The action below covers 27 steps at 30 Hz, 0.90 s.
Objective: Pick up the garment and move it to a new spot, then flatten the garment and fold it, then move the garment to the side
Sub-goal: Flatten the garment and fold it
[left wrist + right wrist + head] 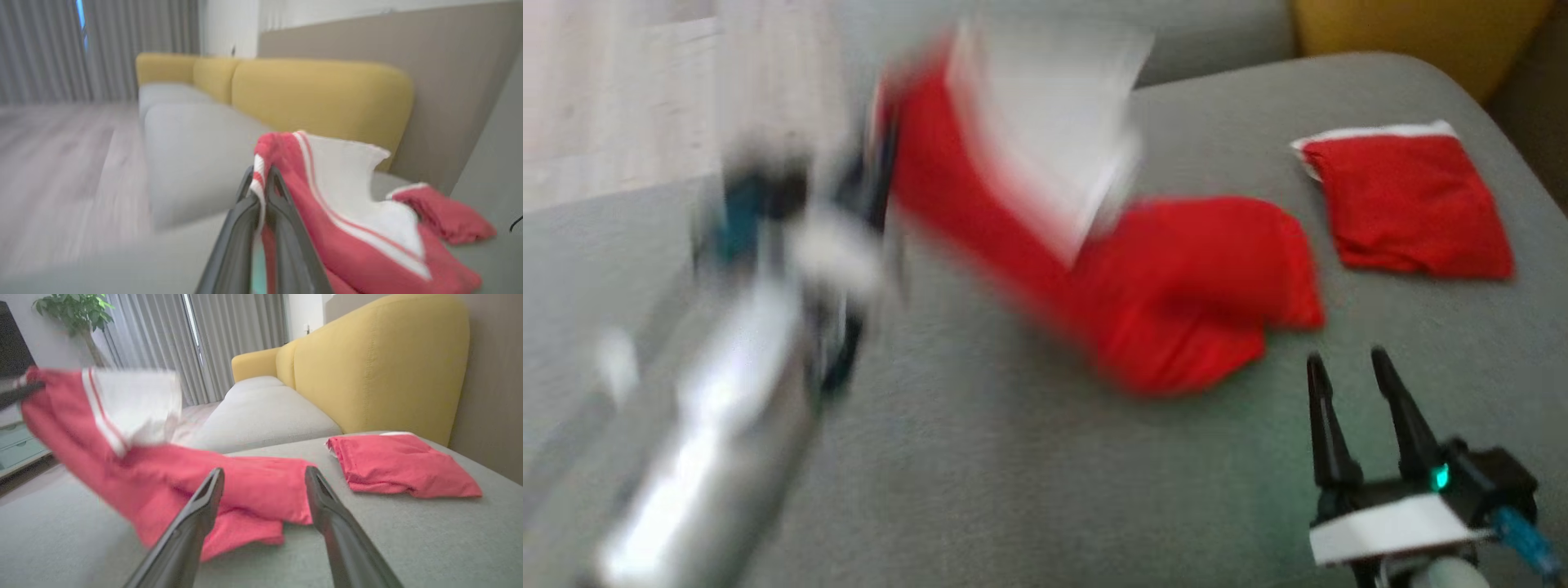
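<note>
The garment (1176,286) is red, with a big white part and thin white stripes. One end is up in the air and looks blurry. The other end lies in a soft heap on the gray sofa seat (1013,457). The left hand (261,176) is clenched on the garment's top edge, pinching the cloth. The right hand (1343,357) is released, fingers spread, near the low end of the garment but not touching it. A second red cloth (1409,204), folded flat with a white edge, lies on the seat further right, apart from the garment. Yellow back cushions (367,375) stand behind.
</note>
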Available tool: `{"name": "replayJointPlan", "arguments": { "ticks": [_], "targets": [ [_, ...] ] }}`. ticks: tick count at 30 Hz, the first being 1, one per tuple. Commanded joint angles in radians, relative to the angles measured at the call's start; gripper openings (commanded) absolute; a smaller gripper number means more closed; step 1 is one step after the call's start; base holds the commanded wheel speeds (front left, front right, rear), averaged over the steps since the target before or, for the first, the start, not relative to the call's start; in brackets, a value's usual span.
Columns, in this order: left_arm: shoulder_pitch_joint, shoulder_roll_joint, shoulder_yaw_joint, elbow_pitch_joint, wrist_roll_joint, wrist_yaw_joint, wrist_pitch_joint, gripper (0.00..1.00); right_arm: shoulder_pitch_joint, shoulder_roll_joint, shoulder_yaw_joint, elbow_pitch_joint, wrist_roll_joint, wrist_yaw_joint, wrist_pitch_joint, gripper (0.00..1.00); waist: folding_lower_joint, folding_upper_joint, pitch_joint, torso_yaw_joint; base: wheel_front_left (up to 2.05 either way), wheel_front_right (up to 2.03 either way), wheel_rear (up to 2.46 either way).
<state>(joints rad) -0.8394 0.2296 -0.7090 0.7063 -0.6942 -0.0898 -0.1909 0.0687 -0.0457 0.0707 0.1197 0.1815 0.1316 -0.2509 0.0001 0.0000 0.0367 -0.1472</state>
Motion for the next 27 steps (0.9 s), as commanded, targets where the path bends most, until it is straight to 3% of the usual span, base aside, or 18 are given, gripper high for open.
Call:
{"name": "replayJointPlan", "arguments": {
  "ticks": [1, 2, 8, 13, 14, 15, 16, 19, 23, 25, 27],
  "targets": [
    [0.093, 0.038, 0.050, -0.035, -0.047, 0.013, -0.016, 0.00, 0.008, -0.005, 0.014, -0.031, -0.014, -0.001, -0.011, 1.00, -0.0001, 0.0000, -0.023, 0.051, 0.00, 0.00, 0.00],
    [0.093, 0.038, 0.050, -0.035, -0.047, 0.013, -0.016, 0.00, 0.008, -0.005, 0.014, -0.031, -0.014, -0.001, -0.011, 1.00, -0.0001, 0.0000, -0.023, 0.051, 0.00, 0.00, 0.00],
    [0.462, 0.043, 0.085, -0.089, -0.141, 0.071, -0.051, 0.00, 0.040, -0.005, -0.009, -0.040, -0.031, -0.001, -0.011, 1.00, -0.0001, 0.0000, -0.028, 0.137, 0.00, 0.00, 0.00],
    [0.603, 0.029, 0.091, -0.161, -0.173, 0.086, -0.060, 0.00, 0.044, -0.005, -0.008, -0.040, -0.038, -0.001, -0.011, 1.00, -0.0001, 0.0000, -0.033, 0.186, 0.00, 0.00, 0.00],
    [0.617, 0.030, 0.091, -0.176, -0.175, 0.090, -0.060, 0.12, 0.043, -0.005, -0.007, -0.039, -0.038, -0.001, -0.011, 1.00, -0.0001, 0.0000, -0.033, 0.192, 0.00, 0.00, 0.00],
    [0.627, 0.034, 0.090, -0.192, -0.176, 0.094, -0.059, 0.92, 0.043, -0.005, -0.005, -0.039, -0.038, -0.001, -0.011, 1.00, -0.0001, 0.0000, -0.033, 0.197, 0.00, 0.00, 0.00],
    [0.633, 0.041, 0.092, -0.209, -0.176, 0.100, -0.057, 1.00, 0.042, -0.005, -0.002, -0.038, -0.039, -0.001, -0.011, 1.00, -0.0001, 0.0000, -0.033, 0.199, 0.00, 0.00, 0.00],
    [0.610, 0.093, 0.094, -0.279, -0.145, 0.124, -0.040, 1.00, 0.040, -0.005, 0.004, -0.041, -0.043, -0.001, -0.011, 1.00, -0.0001, 0.0000, -0.021, 0.203, 0.00, 0.00, 0.00],
    [0.497, 0.210, 0.094, -0.397, -0.069, 0.147, 0.034, 1.00, 0.020, -0.005, 0.012, -0.048, -0.052, -0.001, -0.011, 1.00, -0.0001, 0.0000, 0.020, 0.195, 0.00, 0.00, 0.00],
    [0.412, 0.265, 0.088, -0.448, -0.033, 0.135, 0.096, 1.00, 0.006, -0.005, 0.017, -0.051, -0.059, -0.001, -0.011, 1.00, -0.0001, 0.0000, 0.049, 0.188, 0.00, 0.00, 0.00],
    [0.322, 0.300, 0.071, -0.482, -0.009, 0.096, 0.164, 1.00, -0.010, -0.005, 0.024, -0.052, -0.065, -0.001, -0.011, 1.00, -0.0001, 0.0000, 0.078, 0.177, 0.00, 0.00, 0.00]
  ]
}}
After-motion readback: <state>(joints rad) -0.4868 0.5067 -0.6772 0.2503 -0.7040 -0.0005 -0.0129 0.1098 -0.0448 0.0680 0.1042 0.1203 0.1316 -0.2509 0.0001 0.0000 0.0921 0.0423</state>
